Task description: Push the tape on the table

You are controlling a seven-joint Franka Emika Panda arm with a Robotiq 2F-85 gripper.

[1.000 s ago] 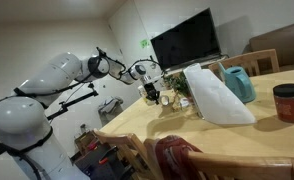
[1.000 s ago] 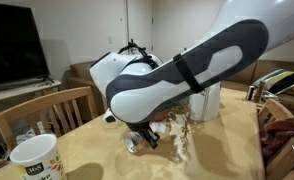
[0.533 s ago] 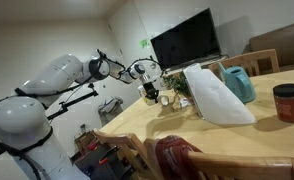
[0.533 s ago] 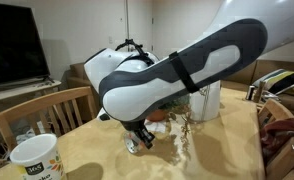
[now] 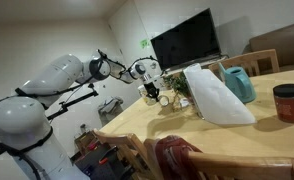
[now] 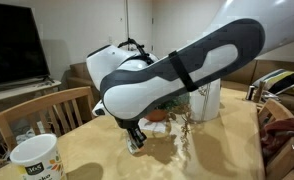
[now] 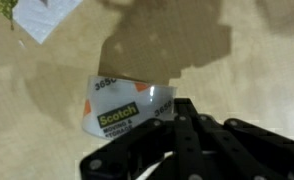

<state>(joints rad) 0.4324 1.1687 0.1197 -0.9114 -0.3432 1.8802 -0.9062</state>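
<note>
The tape (image 7: pixel 120 110) is a clear Scotch-labelled roll standing on its edge on the light yellowish wooden table (image 7: pixel 47 90). In the wrist view my gripper (image 7: pixel 184 110) comes in from the bottom with its black fingers together. Its tip is at the tape's right edge and holds nothing. In both exterior views the gripper (image 5: pixel 150 92) (image 6: pixel 135 138) points down at the table (image 5: pixel 187 135) near its far end. A small whitish thing beside the tip (image 5: pixel 165 98) may be the tape. The big white arm hides much of the tabletop (image 6: pixel 97 155).
A white bag-like object (image 5: pixel 215 95), a teal jug (image 5: pixel 237 82) and a red jar (image 5: pixel 287 102) stand on the table. A white tub (image 6: pixel 34 158) stands near one edge and a white container (image 6: pixel 209 100) behind the arm. Wooden chairs (image 6: pixel 47 108) ring the table. A paper scrap (image 7: pixel 42 15) lies near the tape.
In one exterior view the arm and gripper have shifted a little to the left along the table, staying low. In the other exterior view little has visibly changed.
</note>
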